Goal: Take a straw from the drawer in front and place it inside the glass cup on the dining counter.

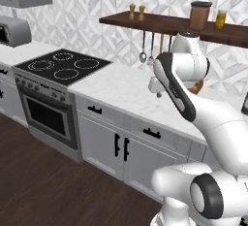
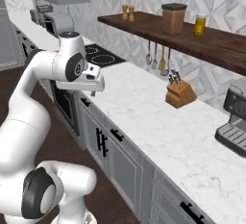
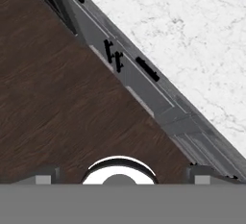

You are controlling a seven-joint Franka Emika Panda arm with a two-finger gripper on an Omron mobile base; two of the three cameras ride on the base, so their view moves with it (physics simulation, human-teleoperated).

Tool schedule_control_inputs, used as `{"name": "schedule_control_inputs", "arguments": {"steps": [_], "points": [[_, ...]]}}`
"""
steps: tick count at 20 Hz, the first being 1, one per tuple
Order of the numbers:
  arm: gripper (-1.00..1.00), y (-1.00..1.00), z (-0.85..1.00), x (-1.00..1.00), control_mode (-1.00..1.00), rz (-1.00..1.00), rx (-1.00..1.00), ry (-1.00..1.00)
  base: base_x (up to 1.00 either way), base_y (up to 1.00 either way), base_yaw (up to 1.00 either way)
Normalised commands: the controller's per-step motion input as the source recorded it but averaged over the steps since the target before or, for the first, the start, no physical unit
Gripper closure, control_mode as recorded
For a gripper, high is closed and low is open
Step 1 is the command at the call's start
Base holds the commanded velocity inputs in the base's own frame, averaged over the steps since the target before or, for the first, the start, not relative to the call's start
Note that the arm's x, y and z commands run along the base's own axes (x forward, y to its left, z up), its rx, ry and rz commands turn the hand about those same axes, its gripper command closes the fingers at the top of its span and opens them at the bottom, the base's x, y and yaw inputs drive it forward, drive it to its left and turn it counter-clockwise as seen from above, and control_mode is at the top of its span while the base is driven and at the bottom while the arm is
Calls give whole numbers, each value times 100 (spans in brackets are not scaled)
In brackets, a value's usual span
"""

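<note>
Drawer (image 1: 168, 137), the wide shallow light-grey one under the marble worktop (image 1: 123, 87), sits shut, its flat front level with the fronts beside it and its short black bar handle (image 1: 151, 133) across the middle. In the left base view it lies at about 5 o'clock from picture centre. In the hand view the same handle (image 3: 147, 69) runs slantwise at about 1 o'clock from centre. A narrower drawer (image 1: 94, 109) with its own black handle is at the wide one's 10 o'clock in the left base view. The double cabinet doors (image 1: 121, 146), with two upright black handles, stand below the two drawers. The gripper (image 3: 122, 175) hangs above the front edge of the worktop, facing down at the cabinet fronts and the dark wood floor (image 3: 53, 103). Its two dark fingertips (image 3: 44, 177) stand spread far apart with nothing between them. In the right base view the gripper (image 2: 96, 89) is at 10 o'clock from centre, apart from the worktop below. Farther out, the black cooktop (image 1: 63, 65) and the oven (image 1: 48, 113) lie at 9 o'clock in the left base view. A dark wooden shelf (image 1: 169, 24) with jars (image 1: 200, 15) runs at 1 o'clock, with utensils (image 1: 145, 50) hanging under it. A knife block (image 2: 180, 95) stands on the worktop at 3 o'clock in the right base view, and a coffee machine (image 2: 235, 122) beyond it.
</note>
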Motion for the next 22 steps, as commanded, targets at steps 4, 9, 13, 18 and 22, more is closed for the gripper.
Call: {"name": "schedule_control_inputs", "arguments": {"steps": [4,9,13,18,22], "points": [[-100,0,0,0,100,0,0,0,0,-67,33],[-100,0,0,0,100,0,0,0,0,-57,25],[-100,0,0,0,100,0,0,0,0,-57,18],[-100,0,0,0,100,0,0,0,-7,-63,13],[-100,0,0,0,100,0,0,0,-9,-56,11]]}}
